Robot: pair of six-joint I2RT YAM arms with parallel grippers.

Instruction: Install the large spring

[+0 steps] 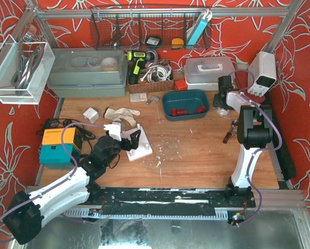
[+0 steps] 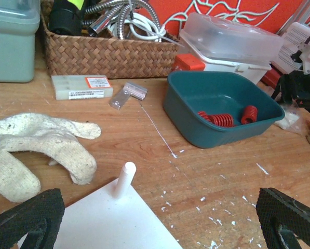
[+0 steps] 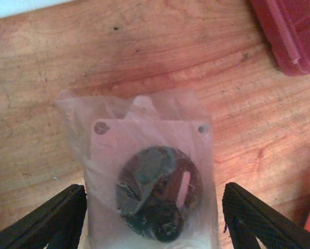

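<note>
Your left gripper (image 2: 157,220) stands wide open and holds nothing, just above the white base (image 2: 108,223) and its peg (image 2: 124,179). Your right gripper (image 3: 155,218) is open too, over a bagged part (image 3: 155,176). The large spring (image 2: 217,119), probably the long red coil, lies in the teal bin (image 2: 188,119). It should be light, stiff and ready to roll. Grip it across the turns near one end, so the bore is free.
</note>
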